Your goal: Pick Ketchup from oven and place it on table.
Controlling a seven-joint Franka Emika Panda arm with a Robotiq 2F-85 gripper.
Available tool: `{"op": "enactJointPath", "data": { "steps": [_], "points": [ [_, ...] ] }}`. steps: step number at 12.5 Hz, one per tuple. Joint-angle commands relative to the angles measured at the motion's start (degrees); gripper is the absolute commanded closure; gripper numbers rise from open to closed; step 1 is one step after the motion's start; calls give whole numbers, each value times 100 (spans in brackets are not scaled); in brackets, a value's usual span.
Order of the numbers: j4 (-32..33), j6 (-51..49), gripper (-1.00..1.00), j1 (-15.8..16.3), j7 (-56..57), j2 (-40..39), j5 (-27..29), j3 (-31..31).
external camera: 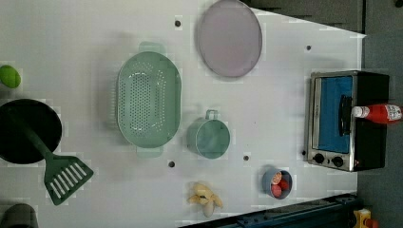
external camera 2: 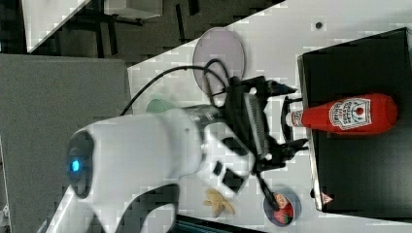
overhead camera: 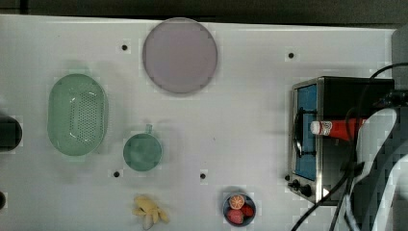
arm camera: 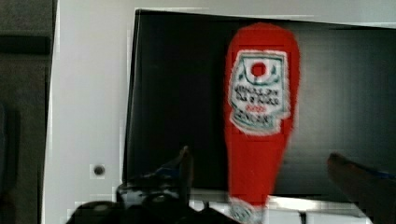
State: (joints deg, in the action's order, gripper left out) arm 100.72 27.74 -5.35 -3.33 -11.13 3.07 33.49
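The ketchup (overhead camera: 337,128) is a red squeeze bottle lying on the oven's (overhead camera: 306,103) black top (external camera 2: 359,170), its white cap sticking out past the front edge above the blue glass door. My gripper (external camera 2: 297,116) is open, well above the bottle and off toward its base end without touching it. In the wrist view the ketchup (arm camera: 259,93) lies between the two dark fingertips (arm camera: 184,161) of the gripper (arm camera: 261,161). The oven stands at the top view's right end of the white table (overhead camera: 231,120). The left view has the ketchup (external camera: 382,113) on the oven (external camera: 332,118) too.
On the table are a lilac plate (overhead camera: 179,55), a green colander (overhead camera: 77,114), a green cup (overhead camera: 142,151), a banana (overhead camera: 150,211) and a bowl of fruit (overhead camera: 239,209). A black pan (external camera: 28,130) and green spatula (external camera: 64,175) show in the left view. Black cables (overhead camera: 370,86) hang over the oven.
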Motion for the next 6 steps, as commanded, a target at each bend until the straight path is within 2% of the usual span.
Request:
{"op": "enactJointPath", "data": {
  "steps": [1,6],
  "points": [
    [93,350,-100,-102,-4,-444,308,169],
    [99,532,-100,-285,-4,-1051,773,167]
  ]
}}
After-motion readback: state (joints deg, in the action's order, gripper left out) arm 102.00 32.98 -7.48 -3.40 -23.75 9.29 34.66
